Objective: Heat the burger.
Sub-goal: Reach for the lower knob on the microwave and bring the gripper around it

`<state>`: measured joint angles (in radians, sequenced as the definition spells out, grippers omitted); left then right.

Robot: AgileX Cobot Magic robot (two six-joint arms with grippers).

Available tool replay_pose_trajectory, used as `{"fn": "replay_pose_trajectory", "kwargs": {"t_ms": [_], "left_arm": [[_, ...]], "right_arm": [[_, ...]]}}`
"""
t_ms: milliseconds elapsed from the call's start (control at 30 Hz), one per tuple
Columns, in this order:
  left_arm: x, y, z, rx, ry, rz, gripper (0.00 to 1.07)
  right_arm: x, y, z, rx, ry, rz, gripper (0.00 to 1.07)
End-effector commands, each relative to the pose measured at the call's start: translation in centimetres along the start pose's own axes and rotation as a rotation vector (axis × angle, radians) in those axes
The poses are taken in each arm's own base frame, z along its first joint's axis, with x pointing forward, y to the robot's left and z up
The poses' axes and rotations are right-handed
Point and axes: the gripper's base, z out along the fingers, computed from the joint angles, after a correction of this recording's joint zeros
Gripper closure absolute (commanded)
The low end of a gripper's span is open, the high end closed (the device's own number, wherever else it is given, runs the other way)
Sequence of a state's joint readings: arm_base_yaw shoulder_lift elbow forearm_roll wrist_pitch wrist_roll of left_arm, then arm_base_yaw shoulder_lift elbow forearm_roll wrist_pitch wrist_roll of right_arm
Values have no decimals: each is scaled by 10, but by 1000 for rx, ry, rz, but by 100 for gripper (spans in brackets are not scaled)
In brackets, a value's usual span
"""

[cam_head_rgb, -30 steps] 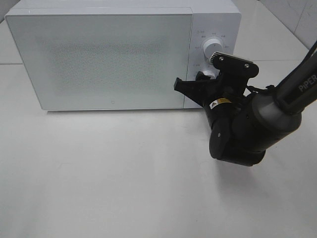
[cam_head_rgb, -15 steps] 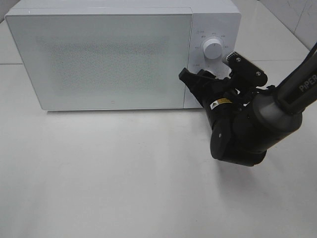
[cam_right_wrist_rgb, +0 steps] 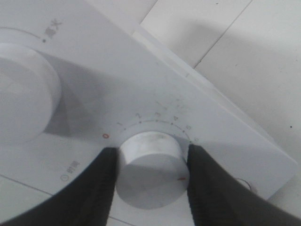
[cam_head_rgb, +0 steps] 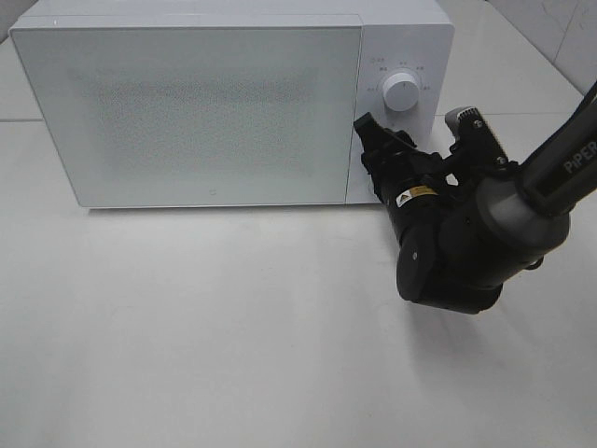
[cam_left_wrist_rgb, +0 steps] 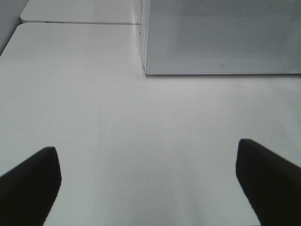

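White lower knob (cam_right_wrist_rgb: 150, 165) sits clamped in right end effector (cam_right_wrist_rgb: 151, 150); left end effector (cam_left_wrist_rgb: 146, 150) gapes.

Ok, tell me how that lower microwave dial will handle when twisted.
The lower dial looks like hard, smooth plastic: it probably won't deform, but the fingers pressed on its sides could slip. Being a short round knob set in the panel, it should rotate, not lift off. The microwave looks broad and flat-based, so unlikely to slide.

Black right arm (cam_head_rgb: 466, 247), white PiPER lettering (cam_head_rgb: 579, 152), yellow sticker (cam_head_rgb: 417, 193), black hand (cam_right_wrist_rgb: 151, 165)
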<state>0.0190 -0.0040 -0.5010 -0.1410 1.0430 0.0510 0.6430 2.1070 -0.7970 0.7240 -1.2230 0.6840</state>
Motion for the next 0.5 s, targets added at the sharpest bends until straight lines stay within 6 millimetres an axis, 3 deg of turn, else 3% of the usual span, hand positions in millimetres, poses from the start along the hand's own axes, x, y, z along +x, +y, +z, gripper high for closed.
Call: {"fn": "replay_pose_trajectory", "kwargs": {"t_ms": [33,500], "left_arm": [[2,-1,-3,0,-36,-5,12],[2,-1,-3,0,-36,-5,12]], "right_arm": [[0,26,-1,-216,-13,52,97],[0,26,-1,-215,8,269,96]]}}
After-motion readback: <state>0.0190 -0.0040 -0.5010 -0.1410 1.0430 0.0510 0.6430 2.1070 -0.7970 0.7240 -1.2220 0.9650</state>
